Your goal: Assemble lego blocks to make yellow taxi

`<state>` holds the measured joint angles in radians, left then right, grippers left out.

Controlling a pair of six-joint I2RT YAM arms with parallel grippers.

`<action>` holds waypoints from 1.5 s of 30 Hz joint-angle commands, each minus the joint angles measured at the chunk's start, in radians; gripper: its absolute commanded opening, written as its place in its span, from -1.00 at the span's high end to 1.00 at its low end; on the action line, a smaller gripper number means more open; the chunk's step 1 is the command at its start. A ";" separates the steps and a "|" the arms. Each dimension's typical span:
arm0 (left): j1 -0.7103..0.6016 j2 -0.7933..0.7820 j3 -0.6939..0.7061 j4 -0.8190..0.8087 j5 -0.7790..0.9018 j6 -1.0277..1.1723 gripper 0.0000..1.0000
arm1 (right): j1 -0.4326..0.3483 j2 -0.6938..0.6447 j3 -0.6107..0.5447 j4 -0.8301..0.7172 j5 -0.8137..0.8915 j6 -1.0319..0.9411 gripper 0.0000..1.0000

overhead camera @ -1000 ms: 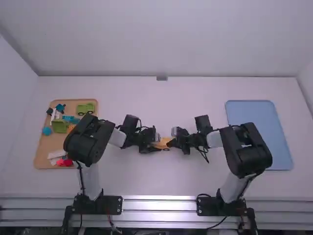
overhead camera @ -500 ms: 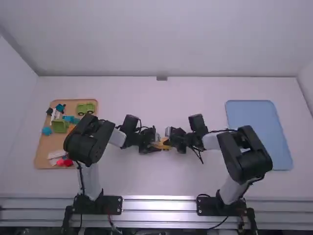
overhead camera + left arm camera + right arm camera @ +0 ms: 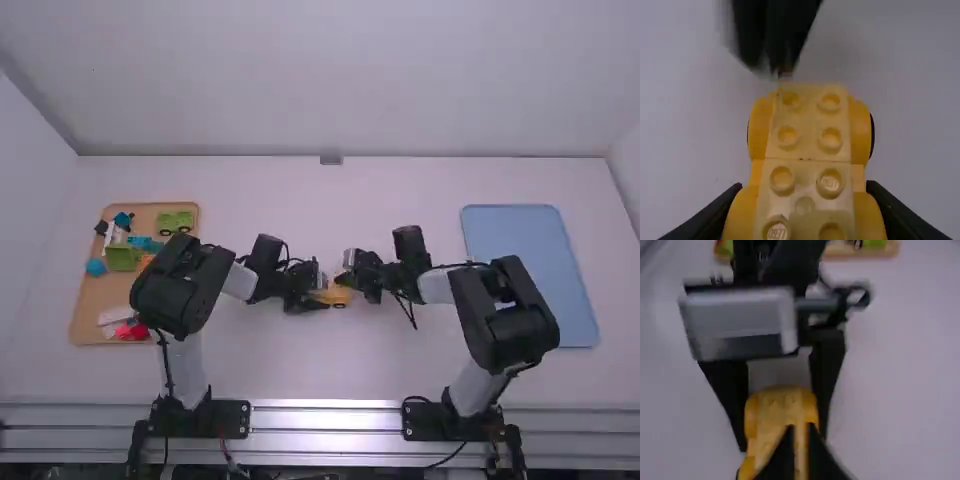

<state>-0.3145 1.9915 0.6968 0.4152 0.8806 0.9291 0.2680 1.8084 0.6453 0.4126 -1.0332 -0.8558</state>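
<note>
white table (image 3: 330, 365), pale wall (image 3: 330, 90) beyond, yellow piece (image 3: 809, 135) mid-table.

High view down from behind, wrist views close over one patch of table (image 3: 340, 365).

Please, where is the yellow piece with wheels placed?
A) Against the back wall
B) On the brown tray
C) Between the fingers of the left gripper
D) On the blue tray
C: the yellow piece has one finger of the left gripper on each side of it.
</note>
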 commanded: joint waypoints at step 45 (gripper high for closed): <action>0.300 -1.363 0.415 -1.332 -1.390 -1.431 -0.98 | 0.307 -0.080 0.705 -0.422 0.175 0.349 -0.98</action>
<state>-0.0216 0.6151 1.0504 -0.8909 -0.3000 -0.3260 0.5568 1.7435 1.3281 -0.0078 -0.8730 -0.5034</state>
